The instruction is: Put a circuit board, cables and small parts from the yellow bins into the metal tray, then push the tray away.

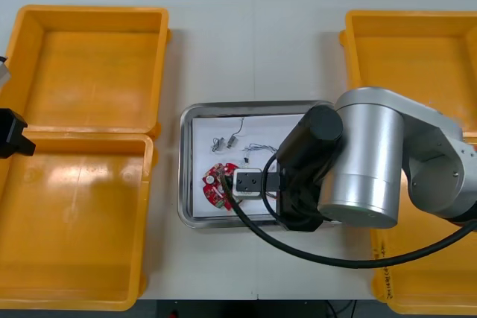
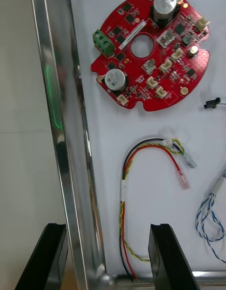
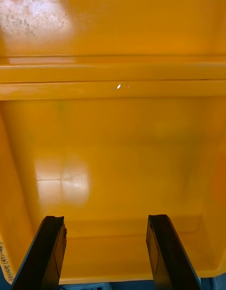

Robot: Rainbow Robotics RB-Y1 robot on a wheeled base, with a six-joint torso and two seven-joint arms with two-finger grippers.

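Take the tray (image 1: 185, 173) as loaded, judging by the contents. Find the board (image 2: 150, 59) flat on the white floor, well beyond the fingertips of the right end effector (image 2: 106, 229). Find the red and yellow cable (image 2: 124, 189) running back between the fingers (image 2: 167, 257), close beside the inner one, and the blue and white cable (image 2: 207, 219) just outside that finger. Look for the small parts (image 1: 218, 141) farther off toward the far wall. Treat the push as the likely step in hand.

Read the right end effector as wide open and holding nothing. Note it astride the tray's shiny rim near a corner, one finger over the counter (image 2: 19, 130) and the other over the tray floor.

Lower gently and bear on the wall with the flat of a finger, not a tip. Keep the inner finger off the red and yellow cable to avoid pinching it or dragging it over the rim. Shift toward the wall's middle first if reach allows, since pushing from the corner would probably swivel the tray. Push low, slow and straight, without tilting, to keep the small parts from sliding. Watch for slip on the polished metal.

Leave the left end effector (image 3: 106, 221) parked above a bin (image 3: 113, 144), fingers apart and empty, well off to the side of the working one.
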